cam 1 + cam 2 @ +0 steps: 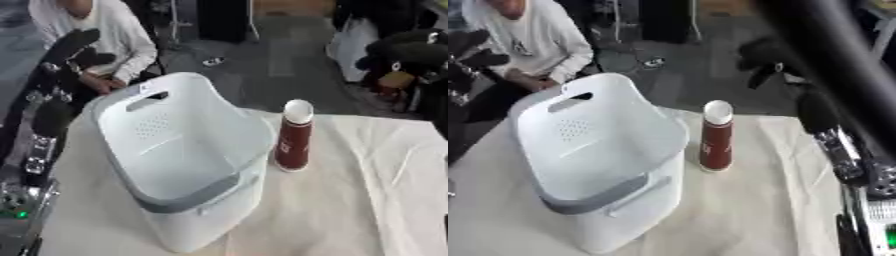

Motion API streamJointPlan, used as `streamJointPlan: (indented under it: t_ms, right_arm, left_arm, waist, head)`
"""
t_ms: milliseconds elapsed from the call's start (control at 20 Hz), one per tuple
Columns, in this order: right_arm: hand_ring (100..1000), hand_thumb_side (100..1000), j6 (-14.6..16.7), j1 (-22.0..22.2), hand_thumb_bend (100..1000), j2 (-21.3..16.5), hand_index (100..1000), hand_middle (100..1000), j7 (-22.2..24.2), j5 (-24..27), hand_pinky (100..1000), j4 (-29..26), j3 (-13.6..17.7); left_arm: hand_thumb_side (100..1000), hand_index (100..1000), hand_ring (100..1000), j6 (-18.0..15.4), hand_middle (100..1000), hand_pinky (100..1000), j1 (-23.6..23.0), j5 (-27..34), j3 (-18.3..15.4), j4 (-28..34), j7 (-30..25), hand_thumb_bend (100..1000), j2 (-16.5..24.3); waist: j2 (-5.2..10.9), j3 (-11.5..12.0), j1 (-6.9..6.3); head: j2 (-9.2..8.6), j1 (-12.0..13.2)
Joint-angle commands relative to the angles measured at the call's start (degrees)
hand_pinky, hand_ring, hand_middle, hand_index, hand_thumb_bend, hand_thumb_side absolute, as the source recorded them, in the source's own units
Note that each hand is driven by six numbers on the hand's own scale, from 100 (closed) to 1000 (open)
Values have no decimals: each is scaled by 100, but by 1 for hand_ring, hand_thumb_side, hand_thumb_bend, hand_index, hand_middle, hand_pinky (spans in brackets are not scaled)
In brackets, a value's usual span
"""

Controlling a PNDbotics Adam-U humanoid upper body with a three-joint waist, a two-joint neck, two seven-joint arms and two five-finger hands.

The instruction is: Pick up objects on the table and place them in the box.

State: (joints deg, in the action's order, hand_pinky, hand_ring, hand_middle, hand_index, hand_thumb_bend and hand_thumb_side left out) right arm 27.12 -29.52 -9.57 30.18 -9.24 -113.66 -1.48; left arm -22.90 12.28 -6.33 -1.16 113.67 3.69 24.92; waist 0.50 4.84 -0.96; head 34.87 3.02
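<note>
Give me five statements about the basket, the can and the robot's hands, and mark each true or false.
1. The white basket stands on the cloth-covered table. True.
2. The dark red can lies on its side. False: it stands upright, white cap on top.
3. The can is inside the basket. False: it stands on the cloth beside the basket, on the robot's right of it.
4. The part of the basket's inside that shows holds nothing. True.
5. A robot hand is curled round the can. False: nothing touches the can, and the robot's hands show only at the edges of the views.
</note>
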Motion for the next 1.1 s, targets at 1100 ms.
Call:
streamJointPlan:
  t_ms: [1100]
  right_arm:
    - [827, 1000, 1978, -2851, 100, -319, 919, 912, -1544, -2832, 785, 4692, -694]
  left_arm:
    - [1000, 1000, 778, 33, 921, 1000, -12, 85, 11, 92, -130, 444, 115]
  waist:
    - [198, 262, -12]
  head:
    - [19, -320]
